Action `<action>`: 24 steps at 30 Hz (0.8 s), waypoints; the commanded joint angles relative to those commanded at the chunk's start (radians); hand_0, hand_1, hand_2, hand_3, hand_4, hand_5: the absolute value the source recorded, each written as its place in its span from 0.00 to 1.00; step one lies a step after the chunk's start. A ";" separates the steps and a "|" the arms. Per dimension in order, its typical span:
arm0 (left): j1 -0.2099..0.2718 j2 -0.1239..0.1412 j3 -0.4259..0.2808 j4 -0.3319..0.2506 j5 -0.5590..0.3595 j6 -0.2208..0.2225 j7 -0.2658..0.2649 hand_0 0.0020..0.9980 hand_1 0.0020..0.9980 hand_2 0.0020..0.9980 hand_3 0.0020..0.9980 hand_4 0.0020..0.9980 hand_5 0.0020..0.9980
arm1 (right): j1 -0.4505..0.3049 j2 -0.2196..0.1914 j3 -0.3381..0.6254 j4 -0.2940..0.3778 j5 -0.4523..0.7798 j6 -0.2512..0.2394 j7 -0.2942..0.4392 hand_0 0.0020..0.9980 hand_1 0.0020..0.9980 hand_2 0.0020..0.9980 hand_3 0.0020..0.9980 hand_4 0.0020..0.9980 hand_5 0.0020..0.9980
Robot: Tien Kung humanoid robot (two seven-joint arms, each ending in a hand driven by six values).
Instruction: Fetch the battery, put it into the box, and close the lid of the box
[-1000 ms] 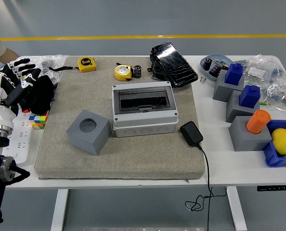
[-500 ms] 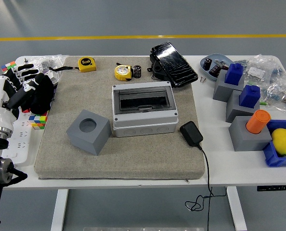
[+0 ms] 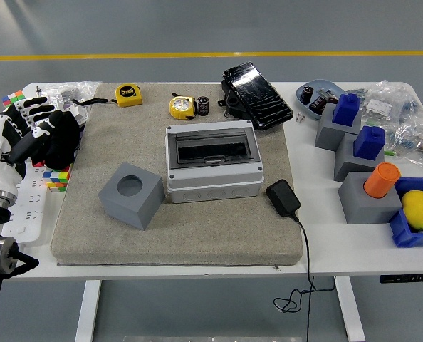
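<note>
White table (image 3: 318, 235), beige mat: robot's left hand (image 3: 26, 128), fingers spread, empty, drifted slightly lower at 9 o'clock. Small black cylindrical battery (image 3: 203, 105) untouched at 12 o'clock beyond grey lidded plastic box (image 3: 211, 160). Fetch not begun.

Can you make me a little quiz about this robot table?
1. True or false: the box lid is shut.
2. What sits right of the yellow tape? A) battery B) lemon C) cube
3. Fill in: the left hand is at the table's ___ edge.

Key:
1. True; the lid lies flat over the box.
2. A, the battery.
3. Left; it holds nothing.
</note>
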State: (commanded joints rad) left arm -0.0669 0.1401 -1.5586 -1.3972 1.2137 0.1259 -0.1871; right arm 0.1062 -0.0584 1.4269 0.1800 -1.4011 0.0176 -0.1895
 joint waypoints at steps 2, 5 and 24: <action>0.000 0.000 -0.001 0.000 0.000 -0.001 0.001 0.43 0.61 0.59 0.61 1.00 0.34 | 0.000 0.000 0.001 0.000 -0.001 0.000 0.000 0.68 0.66 0.70 0.63 1.00 0.62; 0.001 0.000 -0.001 -0.001 0.001 -0.002 0.003 0.43 0.61 0.59 0.61 1.00 0.34 | 0.000 0.001 -0.001 0.000 -0.002 0.000 0.000 0.68 0.66 0.70 0.63 1.00 0.62; 0.003 0.000 0.003 -0.011 0.006 -0.009 0.013 0.42 0.60 0.58 0.61 1.00 0.35 | 0.000 0.002 0.002 0.000 -0.007 0.000 -0.001 0.68 0.66 0.70 0.63 1.00 0.62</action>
State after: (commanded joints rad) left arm -0.0635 0.1403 -1.5561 -1.4078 1.2197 0.1170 -0.1741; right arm 0.1065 -0.0561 1.4292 0.1800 -1.4079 0.0174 -0.1908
